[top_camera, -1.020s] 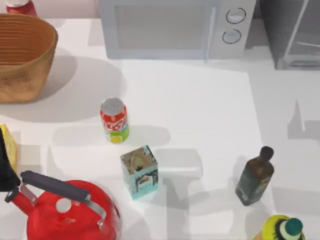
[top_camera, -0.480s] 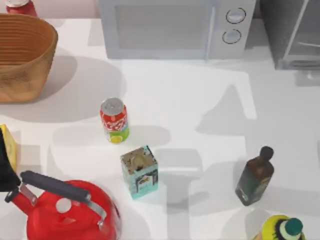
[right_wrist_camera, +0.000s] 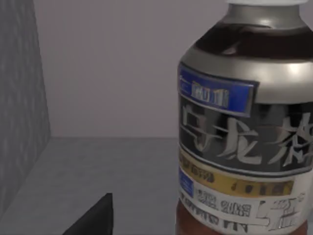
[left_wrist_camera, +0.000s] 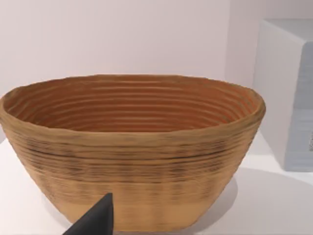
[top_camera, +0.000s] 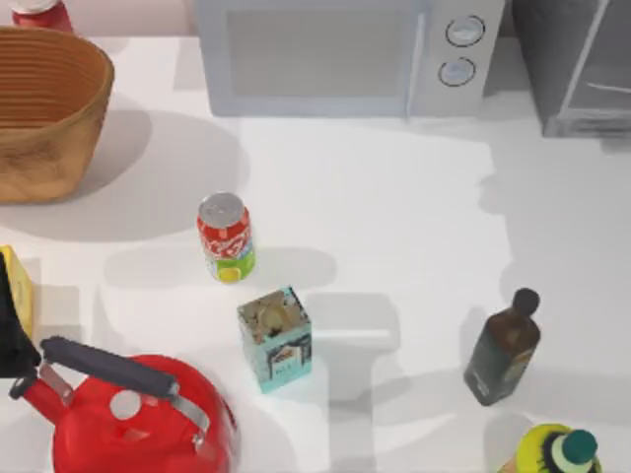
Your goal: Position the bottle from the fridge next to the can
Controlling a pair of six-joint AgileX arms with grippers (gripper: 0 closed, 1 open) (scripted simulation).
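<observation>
The bottle [right_wrist_camera: 247, 132] is cropped by the right wrist view's edges, its cap barely showing. The top view's edges cut the fridge [top_camera: 577, 64], wicker basket [top_camera: 44, 108], red kettle [top_camera: 138, 419] and yellow bottle [top_camera: 557, 453].

Bottle [right_wrist_camera: 244, 127] stands upright close ahead of my right fingers; basket [left_wrist_camera: 132, 152] sits just beyond my left fingertip [left_wrist_camera: 95, 220].

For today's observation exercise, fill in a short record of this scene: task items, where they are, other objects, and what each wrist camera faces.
bottle: upright, close before the right wrist camera, grey walls around it
can: upright, mid-table
fridge: top view's far right corner
others: microwave, basket, carton, red kettle, dark flask
left wrist faces: the basket
task state: bottle not yet beside can
</observation>
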